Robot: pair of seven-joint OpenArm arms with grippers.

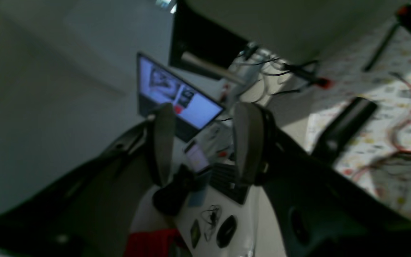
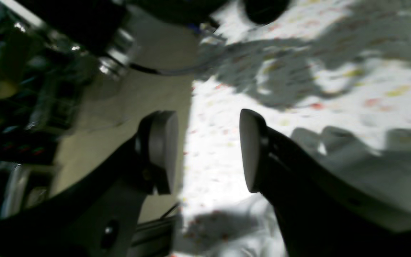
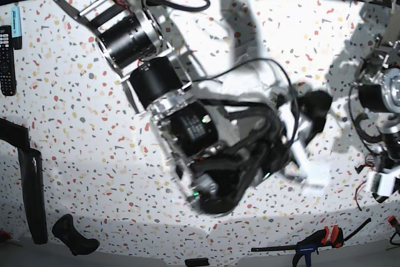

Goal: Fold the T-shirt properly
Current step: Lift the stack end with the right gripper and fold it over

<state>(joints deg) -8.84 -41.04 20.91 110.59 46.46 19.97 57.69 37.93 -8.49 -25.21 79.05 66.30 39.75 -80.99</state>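
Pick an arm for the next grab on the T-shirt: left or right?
Right, probably. The right gripper is open, with the T-shirt and speckled table right beneath it. The left gripper, also open, points off the table toward a laptop.

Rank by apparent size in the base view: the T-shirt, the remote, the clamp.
1. T-shirt, though the arm hides most of it.
2. Clamp, clearly longer than the remote.
3. Remote.
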